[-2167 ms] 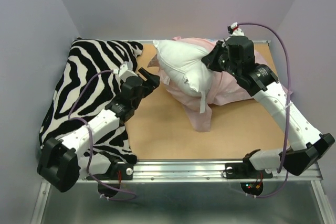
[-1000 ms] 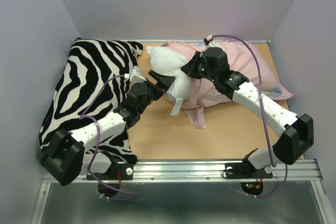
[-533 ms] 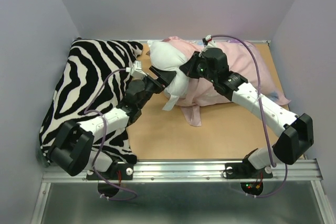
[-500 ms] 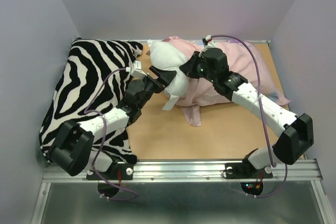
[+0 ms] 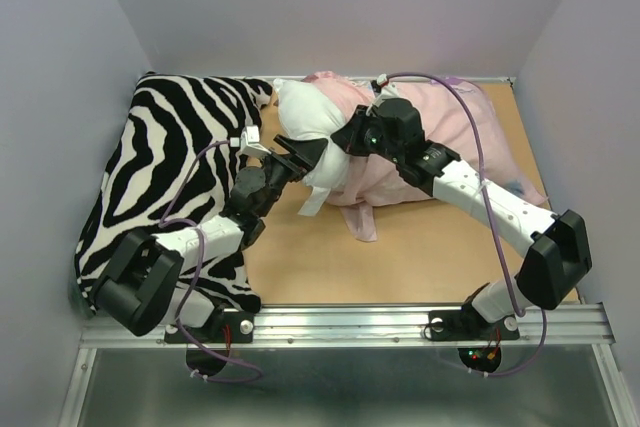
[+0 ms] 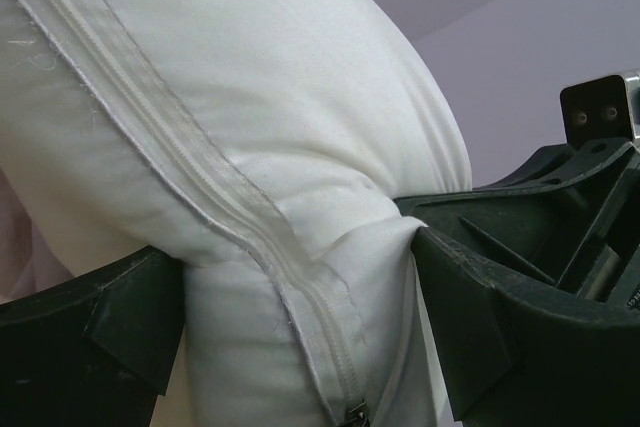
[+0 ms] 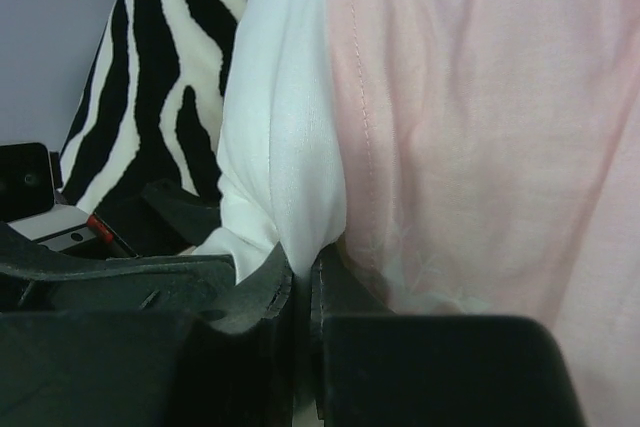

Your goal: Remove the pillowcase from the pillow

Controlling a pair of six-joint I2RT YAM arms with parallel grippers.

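The white pillow (image 5: 298, 119) sticks out of the left end of the pink pillowcase (image 5: 465, 132) at the back of the table. My left gripper (image 5: 303, 154) is open, its jaws either side of the pillow's zippered end (image 6: 250, 97); the right finger (image 6: 500, 327) touches the fabric. My right gripper (image 5: 343, 139) is shut on a fold of the pillow's white fabric (image 7: 285, 127), right beside the pillowcase's hem (image 7: 480, 127). The rest of the pillow is hidden inside the case.
A black-and-white zebra cushion (image 5: 165, 162) fills the left side of the table, under my left arm; it also shows in the right wrist view (image 7: 170, 67). Purple walls close in on the left, back and right. Bare tan tabletop (image 5: 400, 257) lies in front.
My right gripper has drawn the pillow and case to the left. My left gripper has moved rightward to the pillow's bare end, which now sits between its jaws.
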